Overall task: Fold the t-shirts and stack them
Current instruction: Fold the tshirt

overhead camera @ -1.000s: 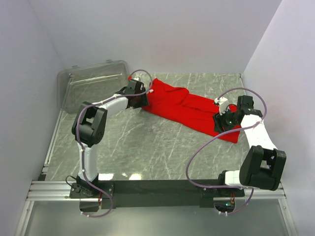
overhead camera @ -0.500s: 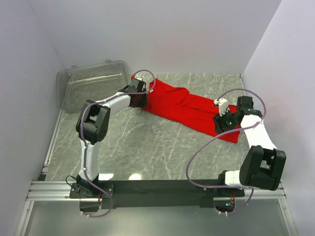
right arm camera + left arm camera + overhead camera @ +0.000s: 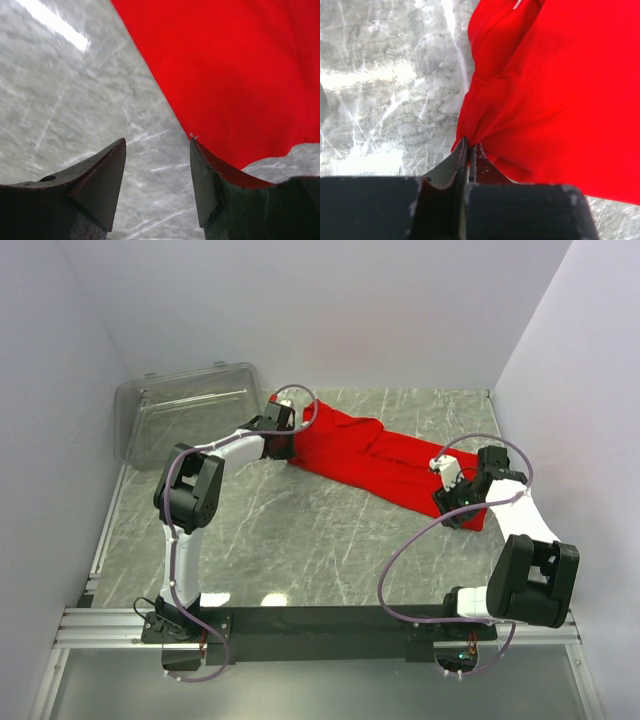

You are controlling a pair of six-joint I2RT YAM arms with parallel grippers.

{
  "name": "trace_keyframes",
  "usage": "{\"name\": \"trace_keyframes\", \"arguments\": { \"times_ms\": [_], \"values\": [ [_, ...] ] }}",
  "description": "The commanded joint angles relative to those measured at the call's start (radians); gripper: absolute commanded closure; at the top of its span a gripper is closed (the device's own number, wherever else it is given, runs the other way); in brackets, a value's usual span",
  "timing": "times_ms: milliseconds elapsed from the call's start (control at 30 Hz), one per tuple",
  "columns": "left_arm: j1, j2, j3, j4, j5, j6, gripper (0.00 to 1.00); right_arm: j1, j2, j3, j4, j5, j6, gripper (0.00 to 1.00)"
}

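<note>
A bright red t-shirt (image 3: 370,455) lies crumpled in a long strip across the back of the marble table. My left gripper (image 3: 286,446) sits at its left end, and in the left wrist view the jaws (image 3: 469,145) are shut on a pinched fold of the red cloth (image 3: 560,90). At the shirt's right end, my right gripper (image 3: 450,502) stands open. In the right wrist view it (image 3: 157,142) hovers low over bare marble, with its right finger (image 3: 205,175) at the hem of the red cloth (image 3: 230,65); nothing lies between the fingers.
A clear plastic bin (image 3: 190,415) stands upright at the back left corner, just left of my left arm. Pale walls close in the table on the left, back and right. Grey marble tabletop (image 3: 300,530) stretches in front of the shirt.
My left gripper has closed on the shirt's left edge. My right gripper has shifted slightly nearer along the shirt's right end, still open.
</note>
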Motion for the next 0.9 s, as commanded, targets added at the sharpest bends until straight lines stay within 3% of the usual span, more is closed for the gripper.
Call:
{"name": "trace_keyframes", "arguments": {
  "times_ms": [0, 233, 700, 867],
  "values": [
    [0.006, -0.060, -0.007, 0.029, 0.043, 0.020, 0.99, -0.006, -0.025, -0.013, -0.018, 0.048, -0.081, 0.39],
    [0.025, -0.115, -0.036, 0.052, 0.051, 0.015, 0.99, -0.011, -0.022, -0.056, 0.003, 0.142, -0.192, 0.39],
    [0.048, -0.148, -0.071, 0.063, 0.112, 0.009, 0.99, -0.002, 0.148, -0.039, 0.134, 0.233, -0.200, 0.39],
    [0.055, -0.159, -0.108, 0.081, 0.129, 0.000, 0.99, 0.004, 0.178, -0.038, 0.155, 0.240, -0.204, 0.47]
  ]
}}
